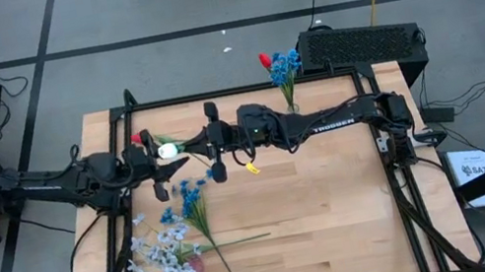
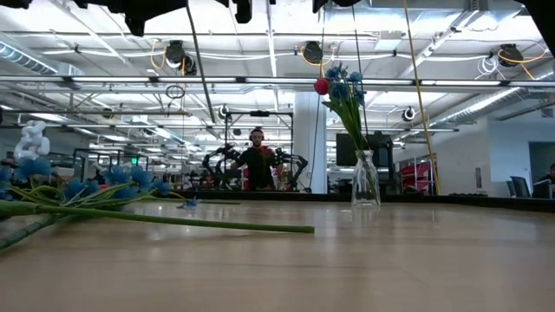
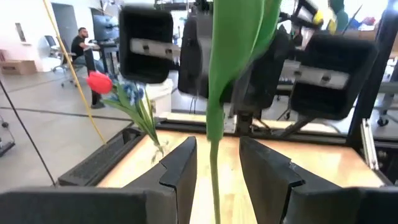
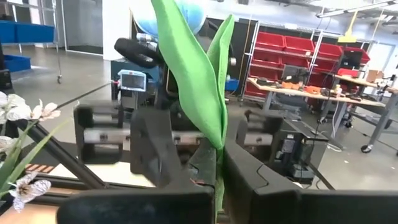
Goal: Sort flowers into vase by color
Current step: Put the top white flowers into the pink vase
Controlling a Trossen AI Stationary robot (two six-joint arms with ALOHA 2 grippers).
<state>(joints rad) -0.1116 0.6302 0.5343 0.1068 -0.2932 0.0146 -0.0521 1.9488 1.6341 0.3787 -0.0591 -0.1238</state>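
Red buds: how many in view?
2. One stands in the vase with blue flowers at the table's far edge. One sits by the left gripper, beside a white bud. Others may hide in the pile.

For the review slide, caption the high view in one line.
Both arms meet mid-table over a white-bud flower; right gripper clamps its stem, loose flowers below, vase behind.

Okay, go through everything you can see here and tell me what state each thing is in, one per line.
left gripper: open, fingers either side of a green stem
right gripper: shut on the white tulip's stem
white tulip: held above the table between both arms
glass vase: upright, holding a red bud and blue flowers
loose flowers: lying flat on the table
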